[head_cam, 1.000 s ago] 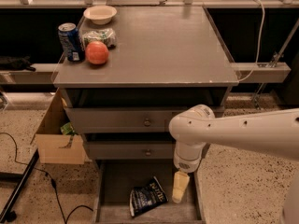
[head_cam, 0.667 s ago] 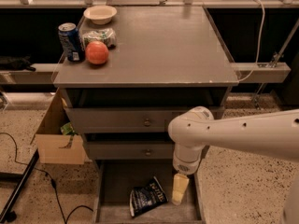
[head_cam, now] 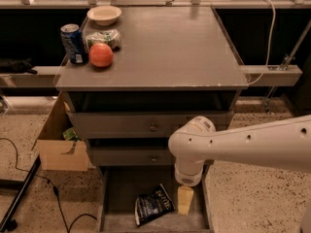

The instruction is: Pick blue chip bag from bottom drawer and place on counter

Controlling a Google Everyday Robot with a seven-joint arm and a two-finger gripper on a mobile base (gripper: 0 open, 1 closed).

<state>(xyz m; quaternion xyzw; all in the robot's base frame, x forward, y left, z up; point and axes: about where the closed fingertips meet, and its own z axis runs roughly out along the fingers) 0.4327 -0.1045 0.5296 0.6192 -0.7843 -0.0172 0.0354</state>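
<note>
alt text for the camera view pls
The robot's gripper hangs inside the open bottom drawer, close beside the blue chip bag lying on its floor. On the counter above sit a soda can, a red fruit, a packet and a bowl.

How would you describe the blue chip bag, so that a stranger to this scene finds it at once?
Find the grey drawer cabinet; its bottom drawer stands open near the floor. Inside it, just left of the gripper, lies the blue chip bag. It is dark, crinkled and white-lettered, the only loose item in that drawer.
</note>
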